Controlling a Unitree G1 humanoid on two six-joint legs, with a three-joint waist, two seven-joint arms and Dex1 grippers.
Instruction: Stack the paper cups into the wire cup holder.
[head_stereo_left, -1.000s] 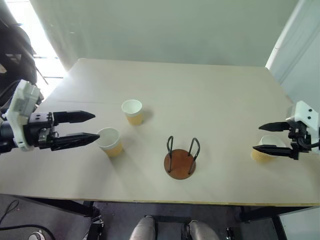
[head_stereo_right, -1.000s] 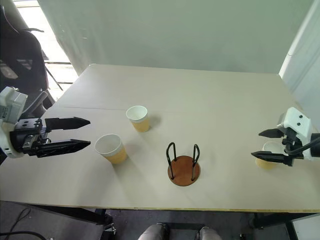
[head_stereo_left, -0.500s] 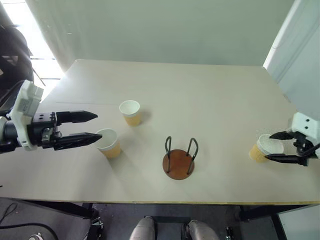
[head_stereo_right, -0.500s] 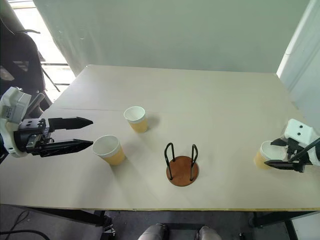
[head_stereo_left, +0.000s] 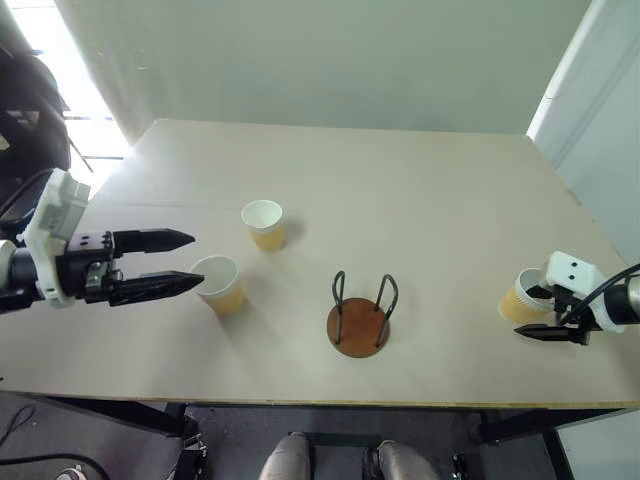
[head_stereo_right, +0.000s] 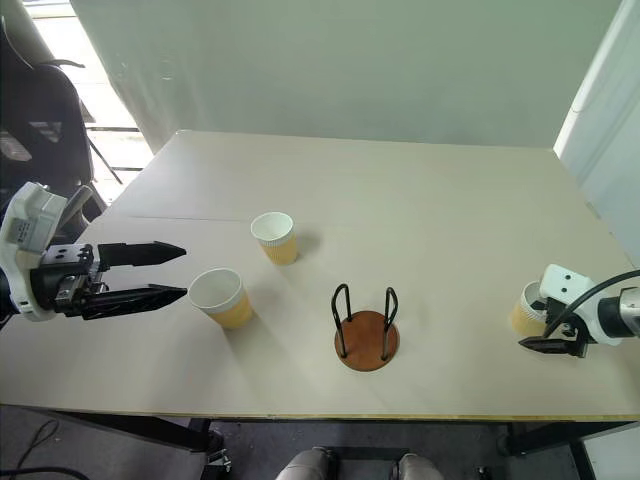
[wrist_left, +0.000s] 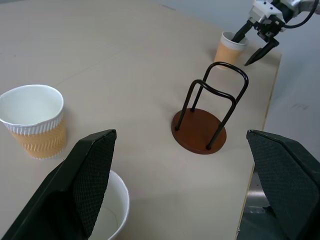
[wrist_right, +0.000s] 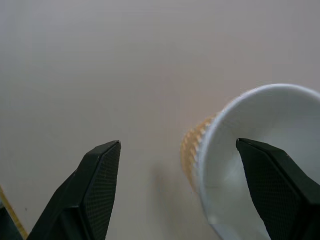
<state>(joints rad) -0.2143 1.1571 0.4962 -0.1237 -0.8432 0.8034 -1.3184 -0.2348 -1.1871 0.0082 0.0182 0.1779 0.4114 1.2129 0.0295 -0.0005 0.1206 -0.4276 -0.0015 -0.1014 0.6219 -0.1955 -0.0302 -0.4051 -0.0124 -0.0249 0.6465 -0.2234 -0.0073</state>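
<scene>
The wire cup holder (head_stereo_left: 359, 322) stands empty near the front middle of the desk (head_stereo_left: 400, 190), with all three paper cups loose: two to its left (head_stereo_left: 219, 284) (head_stereo_left: 264, 222) and one far off at the right edge (head_stereo_left: 520, 297). Over the last second my right gripper (head_stereo_left: 545, 312) has sunk to that far cup, fingers open with one inside its rim and one outside, not yet closed. My left gripper (head_stereo_left: 168, 264) waits wide open beside the nearest left cup, so nothing is stacked yet.

Pale table (head_stereo_left: 400, 200), grey wall (head_stereo_left: 330, 50), bright window (head_stereo_left: 40, 40).
</scene>
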